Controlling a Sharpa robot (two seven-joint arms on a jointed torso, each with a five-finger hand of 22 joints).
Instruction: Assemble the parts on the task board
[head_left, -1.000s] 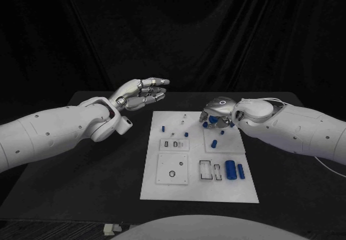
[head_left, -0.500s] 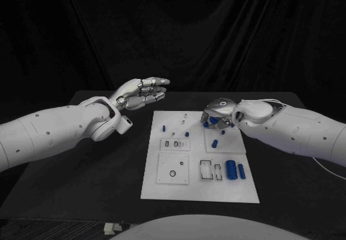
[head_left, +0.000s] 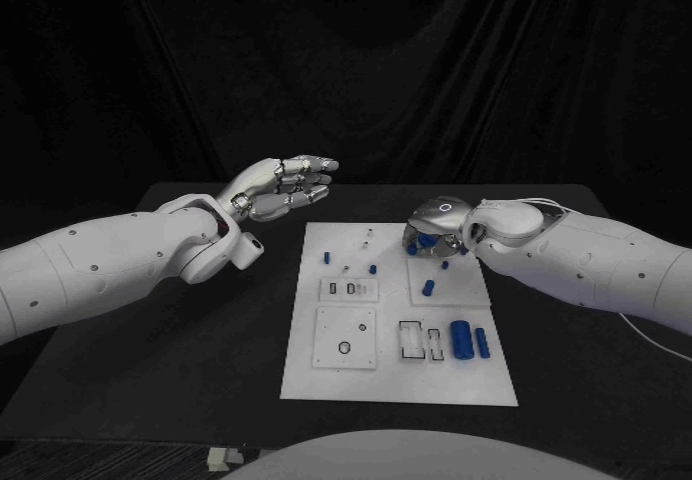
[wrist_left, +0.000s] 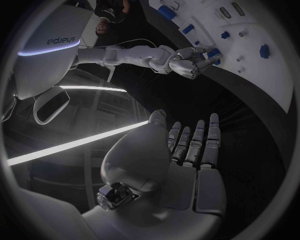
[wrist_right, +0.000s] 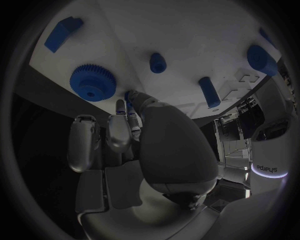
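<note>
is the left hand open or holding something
Open: the left hand hovers off the task board, fingers extended, nothing in its palm.

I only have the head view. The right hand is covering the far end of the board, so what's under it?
Observer: The right wrist view shows a blue gear on the white board, just past the fingertips of the right hand.
Operator: Is it holding anything?
Observer: A bit of blue shows at its thumb tip. I cannot tell whether it is gripped.
Operator: And the left hand?
Observer: In its wrist view the left hand has a bare palm and straight fingers.
</note>
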